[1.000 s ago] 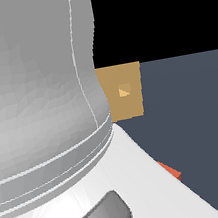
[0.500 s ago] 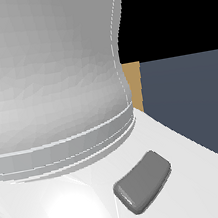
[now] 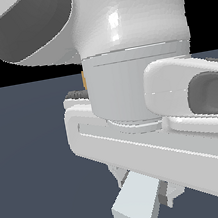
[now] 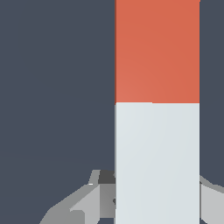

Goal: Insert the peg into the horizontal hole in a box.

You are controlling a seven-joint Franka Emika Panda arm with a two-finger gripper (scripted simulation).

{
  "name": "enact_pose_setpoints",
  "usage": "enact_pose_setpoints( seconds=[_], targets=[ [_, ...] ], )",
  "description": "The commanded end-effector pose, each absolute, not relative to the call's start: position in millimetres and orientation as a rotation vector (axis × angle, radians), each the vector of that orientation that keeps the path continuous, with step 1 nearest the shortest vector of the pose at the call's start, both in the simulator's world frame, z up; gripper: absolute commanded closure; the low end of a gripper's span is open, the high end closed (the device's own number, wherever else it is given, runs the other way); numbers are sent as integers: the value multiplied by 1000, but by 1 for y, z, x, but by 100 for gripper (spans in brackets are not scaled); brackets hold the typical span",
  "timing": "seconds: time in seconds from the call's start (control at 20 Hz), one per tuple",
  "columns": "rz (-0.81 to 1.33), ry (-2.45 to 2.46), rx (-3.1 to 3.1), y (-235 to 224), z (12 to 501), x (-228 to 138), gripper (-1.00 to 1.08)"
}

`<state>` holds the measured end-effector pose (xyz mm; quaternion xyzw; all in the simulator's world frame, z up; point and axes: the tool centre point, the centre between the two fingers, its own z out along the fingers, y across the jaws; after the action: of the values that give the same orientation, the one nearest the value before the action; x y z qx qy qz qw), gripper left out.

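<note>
The arm [image 3: 140,75] fills the exterior view; the peg [image 4: 156,109], orange-red and white, is clamped at its white half between the jaws [image 4: 155,197] above the dark floor [image 4: 52,87].

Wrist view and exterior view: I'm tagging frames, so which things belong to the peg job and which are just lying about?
Job: peg, half orange-red, half white; gripper straddling it; tan sliver behind the arm, possibly the box.
Lying about: none seen; only dark floor.
</note>
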<state>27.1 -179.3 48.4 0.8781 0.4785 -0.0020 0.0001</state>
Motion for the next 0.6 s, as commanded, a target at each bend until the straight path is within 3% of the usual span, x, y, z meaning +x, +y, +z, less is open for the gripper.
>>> enact_pose_setpoints(
  seconds=[0.0,0.55],
  targets=[
    [-2,1647,2672,-159,59,46,108],
    [-1,2174,2265,-61,95,89,108]
  ],
)
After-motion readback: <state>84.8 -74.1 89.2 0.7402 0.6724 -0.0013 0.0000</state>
